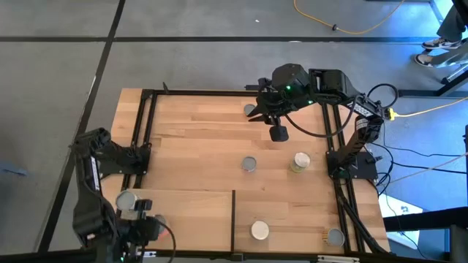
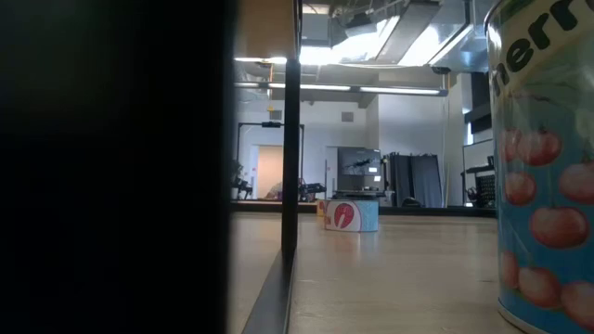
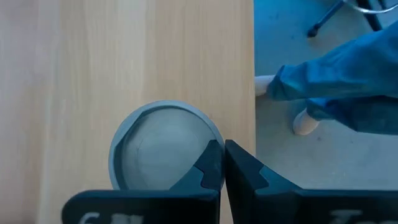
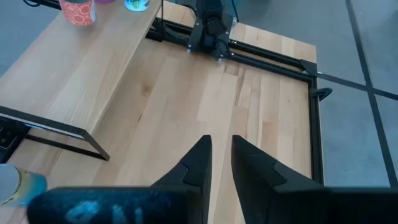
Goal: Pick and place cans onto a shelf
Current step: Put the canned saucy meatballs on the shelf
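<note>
1. Seven cans show from above: one silver-topped can (image 1: 126, 199) and another partly hidden by the left arm sit on the shelf (image 1: 183, 219), the raised light-wood board at the table's near left corner. The other five stand on the wood tabletop (image 1: 197, 139).
2. Left gripper (image 3: 222, 149) hangs over the shelf's outer edge with its fingers pressed together and holding nothing. The silver-topped can (image 3: 163, 146) is just beside them and partly under them.
3. Beyond that shelf edge, blue fabric (image 3: 336, 74) and a pale shoe (image 3: 305, 122) show on the floor.
4. Right gripper (image 4: 221, 146) hovers over bare planks near the table's far side, its fingers slightly apart and empty.
5. A silver can (image 1: 250, 110) lies partly hidden under the right arm. Another silver can (image 1: 249, 164) and a cream-topped can (image 1: 300, 162) stand mid-table, near each other.
6. A white-topped can (image 1: 259, 231) and a grey-topped can (image 1: 335, 236) stand along the near edge, right of the shelf.
7. From the right wrist, an orange-patterned can (image 4: 78, 11) and a blue one (image 4: 137, 5) stand at the shelf's far end.
8. At table height a dark mass (image 2: 111, 167) blocks the left of the picture. A cherry-printed can (image 2: 543, 186) looms close on the right, and a low tin with a red mark (image 2: 353, 215) stands farther off.
9. A yellow cable (image 1: 344, 28) trails across the floor behind the table.
</note>
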